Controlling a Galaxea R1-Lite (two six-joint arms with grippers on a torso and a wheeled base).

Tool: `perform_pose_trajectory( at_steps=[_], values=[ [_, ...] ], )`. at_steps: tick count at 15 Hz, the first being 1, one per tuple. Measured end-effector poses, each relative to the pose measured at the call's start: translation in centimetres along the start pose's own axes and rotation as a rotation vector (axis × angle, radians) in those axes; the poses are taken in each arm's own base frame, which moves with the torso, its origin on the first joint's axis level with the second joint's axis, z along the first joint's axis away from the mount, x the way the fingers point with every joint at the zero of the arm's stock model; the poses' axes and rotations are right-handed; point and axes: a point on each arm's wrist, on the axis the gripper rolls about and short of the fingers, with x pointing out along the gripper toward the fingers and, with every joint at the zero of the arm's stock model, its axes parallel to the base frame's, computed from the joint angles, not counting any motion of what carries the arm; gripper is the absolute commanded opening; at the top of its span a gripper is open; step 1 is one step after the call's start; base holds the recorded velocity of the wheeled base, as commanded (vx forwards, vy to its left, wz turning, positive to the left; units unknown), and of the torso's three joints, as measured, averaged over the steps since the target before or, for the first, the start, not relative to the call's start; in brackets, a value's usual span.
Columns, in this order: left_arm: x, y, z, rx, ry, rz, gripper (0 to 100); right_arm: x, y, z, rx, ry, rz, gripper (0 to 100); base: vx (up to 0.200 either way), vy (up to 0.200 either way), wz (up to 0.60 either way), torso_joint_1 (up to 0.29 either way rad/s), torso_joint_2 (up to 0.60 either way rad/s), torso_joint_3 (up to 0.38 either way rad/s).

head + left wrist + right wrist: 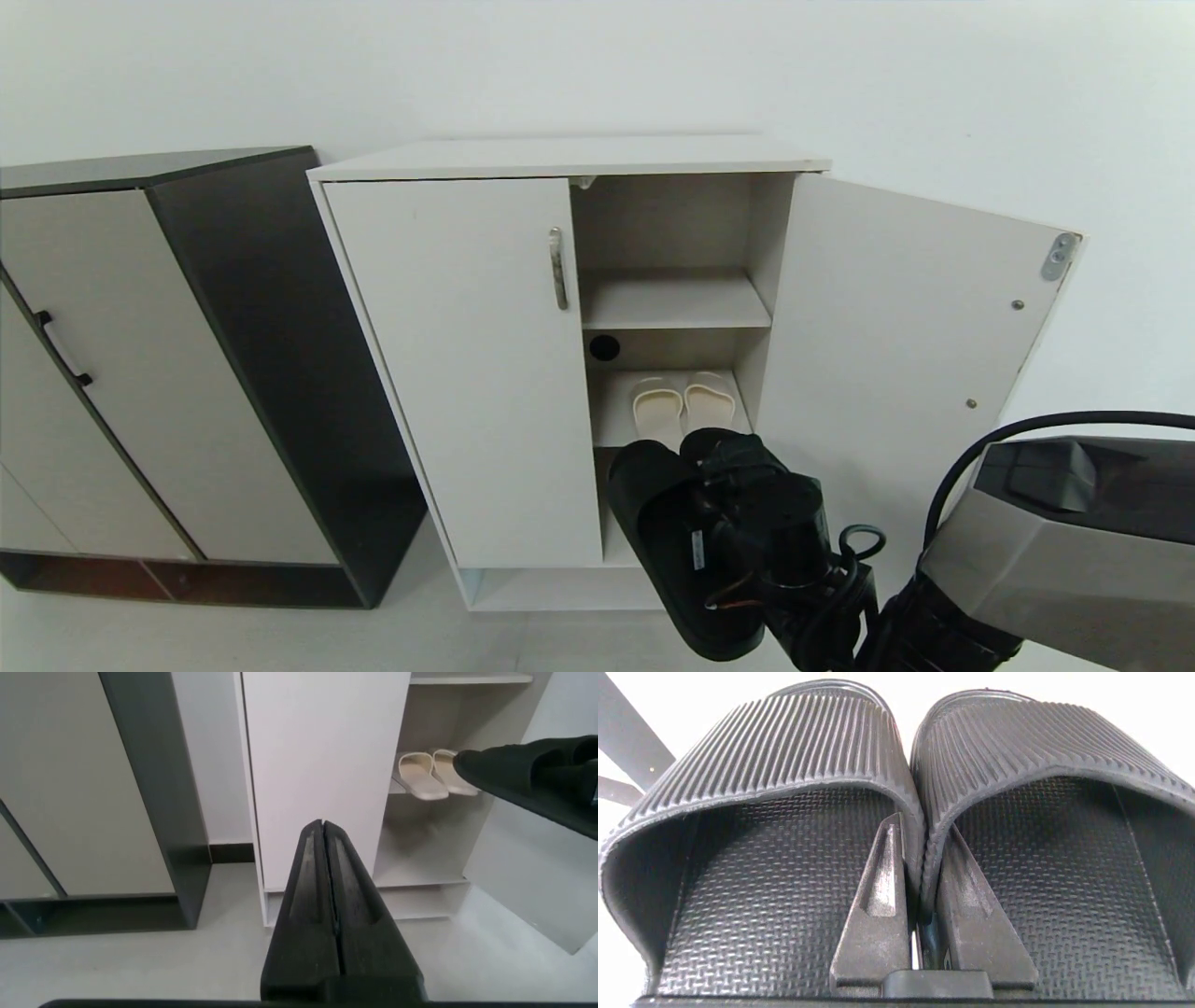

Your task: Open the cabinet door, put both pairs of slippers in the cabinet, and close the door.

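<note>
Before the cabinet (448,373), right end effector (921,842) tight on black slippers (658,527).

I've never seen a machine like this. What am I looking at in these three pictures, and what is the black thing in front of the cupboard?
This is a robot with two arms, each ending in a gripper, a two-fingered pincer. The wide picture comes from a camera on its head. It looks at a white cabinet whose right door stands open. A pair of cream slippers lies on a shelf inside. The other two pictures come from cameras on the wrists. The right gripper pinches the inner sides of a pair of black slippers, held in front of the opening. The left gripper is shut and holds nothing. A dark cabinet stands beside the white one.
</note>
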Motion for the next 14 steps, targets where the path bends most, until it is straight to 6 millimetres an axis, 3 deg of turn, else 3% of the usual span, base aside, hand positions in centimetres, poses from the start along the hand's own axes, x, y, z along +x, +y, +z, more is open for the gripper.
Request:
perform_pose_trajectory(
  at_steps=[4,7,9,12,14],
  values=[
    [0.0,0.0,0.0,0.0,0.0,0.001,0,0.4,0.1,-0.3,-0.024,-0.028,0.0,0,0.0,0.0,0.0,0.0,0.0,0.0],
    [0.0,0.0,0.0,-0.001,0.0,0.001,0,1.1,0.5,-0.5,-0.093,0.172,-0.033,0,0.0,0.0,0.0,0.0,0.0,0.0],
    [0.0,0.0,0.0,0.0,0.0,0.001,0,1.7,1.6,2.8,-0.042,0.194,-0.118,0,0.0,0.0,0.0,-0.019,0.19,0.129],
    [0.0,0.0,0.0,0.001,0.001,0.001,0,1.7,2.9,8.9,0.04,0.055,-0.247,0,0.0,0.0,0.0,0.005,0.13,0.046],
    [0.0,0.0,0.0,0.001,0.0,0.001,0,1.3,3.4,11.4,0.07,-0.017,-0.287,0,0.0,0.0,0.0,0.0,0.0,0.0]
  ],
)
